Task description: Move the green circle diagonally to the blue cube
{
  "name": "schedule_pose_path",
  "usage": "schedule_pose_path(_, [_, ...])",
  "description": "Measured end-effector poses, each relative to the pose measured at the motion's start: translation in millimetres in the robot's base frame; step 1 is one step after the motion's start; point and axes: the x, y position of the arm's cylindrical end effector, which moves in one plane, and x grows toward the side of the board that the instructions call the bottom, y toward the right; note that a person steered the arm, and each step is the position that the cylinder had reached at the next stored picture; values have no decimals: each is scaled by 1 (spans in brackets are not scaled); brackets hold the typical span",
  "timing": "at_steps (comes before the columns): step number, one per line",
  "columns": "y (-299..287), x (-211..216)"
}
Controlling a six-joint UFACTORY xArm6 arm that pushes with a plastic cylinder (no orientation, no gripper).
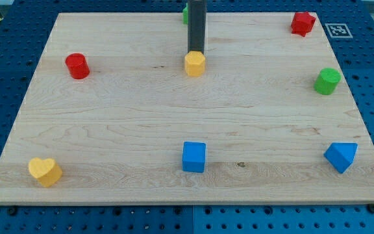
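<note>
The green circle [327,81] stands near the board's right edge, above the middle. The blue cube [194,156] sits at the bottom centre. My tip [195,51] is at the top centre, right behind the yellow hexagon block [195,64] and touching or nearly touching it. The tip is far to the left of the green circle and well above the blue cube.
A red cylinder [77,66] is at the upper left. A red star-like block [302,23] is at the top right. A yellow heart [45,171] is at the bottom left. A blue triangular block [341,156] is at the bottom right. A green block [184,13] peeks out behind the rod.
</note>
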Motion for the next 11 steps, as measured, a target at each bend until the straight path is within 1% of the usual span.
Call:
schedule_pose_path(1, [0, 20])
schedule_pose_path(2, [34, 14])
schedule_pose_path(3, [97, 33])
schedule_pose_path(4, [143, 29])
schedule_pose_path(5, [207, 19])
schedule_pose_path(6, [297, 22])
schedule_pose_path(7, [312, 36])
schedule_pose_path(8, [311, 44])
schedule_pose_path(9, [299, 70])
schedule_pose_path(11, [288, 69])
